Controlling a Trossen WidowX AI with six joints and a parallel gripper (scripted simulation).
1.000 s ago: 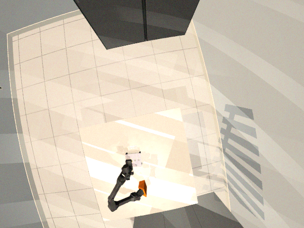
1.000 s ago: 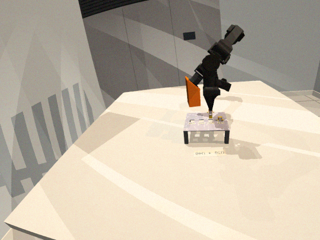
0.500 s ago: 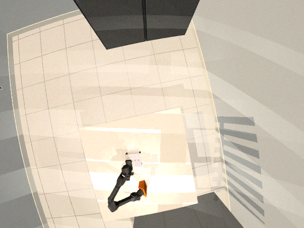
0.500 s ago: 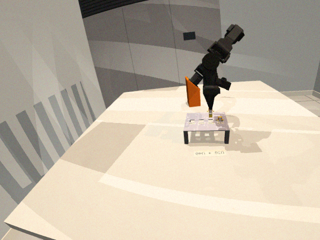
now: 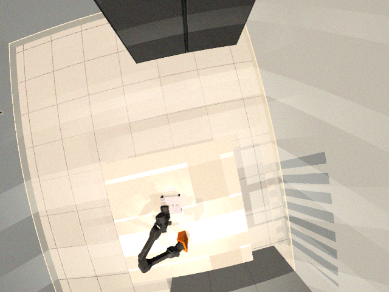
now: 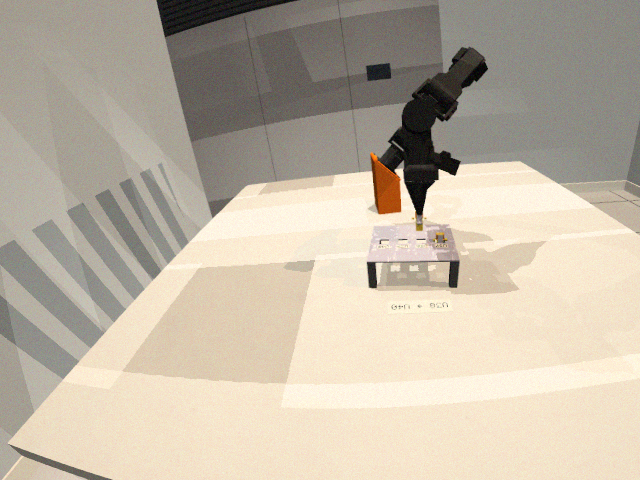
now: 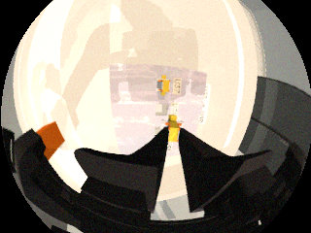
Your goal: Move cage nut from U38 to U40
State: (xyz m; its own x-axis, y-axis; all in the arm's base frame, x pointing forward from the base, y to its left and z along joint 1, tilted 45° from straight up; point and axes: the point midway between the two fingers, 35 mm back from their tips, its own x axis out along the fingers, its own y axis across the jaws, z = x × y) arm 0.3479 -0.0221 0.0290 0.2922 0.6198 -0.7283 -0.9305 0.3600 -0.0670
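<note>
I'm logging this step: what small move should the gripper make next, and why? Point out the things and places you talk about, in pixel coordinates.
Probably shift sideways toward U40, keeping the nut raised: the gripper (image 6: 419,214) (image 7: 173,130) grips the cage nut (image 6: 419,226) (image 7: 173,134) above the rail plate (image 6: 413,254) (image 7: 131,114), with the other nut (image 6: 439,237) (image 7: 164,85) beside it.

gripper (image 6: 419,212): closed on cage nut (image 6: 419,225) | above rail plate (image 6: 413,255)

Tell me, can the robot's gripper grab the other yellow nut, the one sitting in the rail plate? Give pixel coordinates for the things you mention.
Probably not right now: the gripper (image 6: 419,215) (image 7: 173,130) is already shut on a cage nut (image 6: 419,226) (image 7: 173,136). Nothing seems to cover the other nut (image 6: 439,237) (image 7: 164,85), so empty fingers could probably reach it.
</note>
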